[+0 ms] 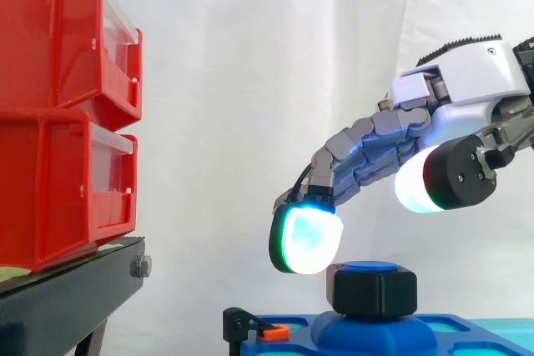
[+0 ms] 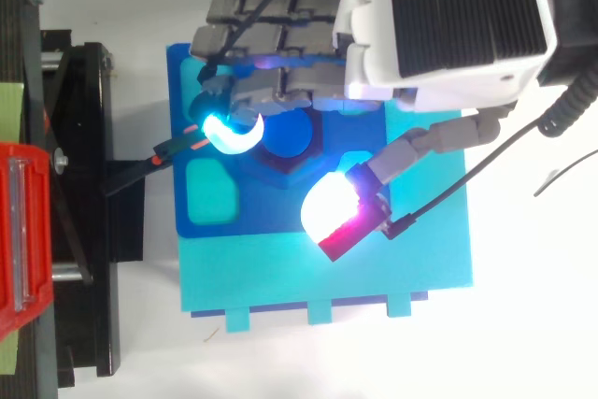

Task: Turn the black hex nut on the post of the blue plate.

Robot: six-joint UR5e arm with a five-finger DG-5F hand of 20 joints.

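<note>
Black hex nut (image 1: 371, 289) sits low on the post (image 1: 370, 266) of the blue plate (image 1: 375, 338), at the bottom middle of the side view; the post's round blue top shows just above the nut. From above, the post (image 2: 285, 135) stands in the middle of the blue plate (image 2: 201, 221), which lies on a cyan base (image 2: 327, 273). My hand (image 1: 476, 72) reaches in from the right, above the nut, palm down. My fingers (image 1: 367, 143) lie close together, stretched out and a little bent, sloping down to the left. One cyan-white fingertip pad (image 1: 306, 241) hangs just left of the nut, near its upper edge; contact I cannot tell. From above, that pad (image 2: 229, 133) is right beside the post. My thumb (image 1: 442, 174), glowing white and red, is held up off the nut on the opposite side, well apart from the fingers. Nothing pinched; the grasp is spread wide around the nut. Orange clip (image 1: 274, 333) at the plate's left edge. Red bins (image 1: 67, 114) stacked on the black stand (image 1: 67, 298), far left, before the white curtain (image 1: 250, 56)
</note>
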